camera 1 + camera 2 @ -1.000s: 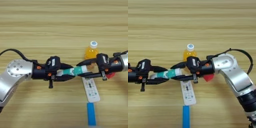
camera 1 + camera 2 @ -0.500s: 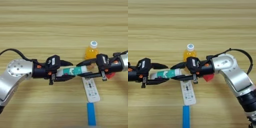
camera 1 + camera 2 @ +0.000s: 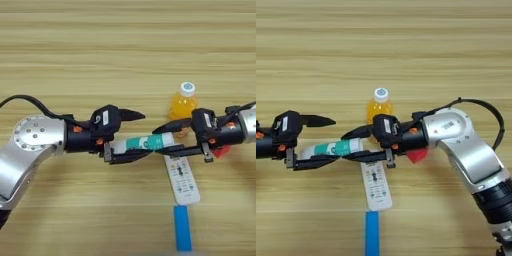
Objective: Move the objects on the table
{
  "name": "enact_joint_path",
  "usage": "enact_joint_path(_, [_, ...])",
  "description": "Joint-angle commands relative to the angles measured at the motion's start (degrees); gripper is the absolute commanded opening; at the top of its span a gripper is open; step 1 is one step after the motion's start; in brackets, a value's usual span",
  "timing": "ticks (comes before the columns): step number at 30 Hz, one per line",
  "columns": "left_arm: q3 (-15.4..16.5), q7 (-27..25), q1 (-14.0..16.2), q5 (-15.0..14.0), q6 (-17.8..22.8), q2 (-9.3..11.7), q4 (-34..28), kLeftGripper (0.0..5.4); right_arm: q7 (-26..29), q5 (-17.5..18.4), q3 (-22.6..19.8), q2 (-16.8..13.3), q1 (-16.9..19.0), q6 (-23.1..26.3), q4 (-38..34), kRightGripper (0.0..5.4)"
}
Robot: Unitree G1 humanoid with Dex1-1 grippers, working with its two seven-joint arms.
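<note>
A white-and-teal tube (image 3: pixel 145 143) hangs level between my two grippers above the table (image 3: pixel 75 50). My right gripper (image 3: pixel 161 140) is shut on the tube's right end. Around the tube's left end, my left gripper (image 3: pixel 146 135) stands wide open, one finger above it and one below. An orange drink bottle (image 3: pixel 183 102) with a white cap stands just behind the right gripper. The white remote control (image 3: pixel 182 182) lies under the tube's right end, and the flat blue bar (image 3: pixel 182 227) is below it. The right gripper's body partly hides the red cube (image 3: pixel 417 155).
My right arm (image 3: pixel 466 150) runs in from the lower right, and my left arm (image 3: pixel 35 150) comes from the lower left with a black cable looping over it.
My left gripper's fingers have spread apart and let go of the tube. The right gripper and the tube have stayed in place.
</note>
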Motion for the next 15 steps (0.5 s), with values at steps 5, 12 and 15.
enact_joint_path(5, [3.6, -0.5, 0.5, -5.9, -2.2, -1.7, -2.0, 4.82, 0.2, -0.5, -0.6, 0.3, -0.8, -1.5, 1.1, 1.65])
enact_joint_path(12, [8.8, 2.9, 0.7, -12.2, -1.2, -4.7, -3.2, 5.38, -0.2, 0.4, -1.9, 0.5, -0.7, -1.7, 0.9, 1.65])
enact_joint_path(15, [11.1, 6.4, 0.3, -13.3, -1.3, -6.5, -2.9, 5.4, -0.4, 1.0, -2.7, 0.5, -0.2, -1.6, 0.4, 1.65])
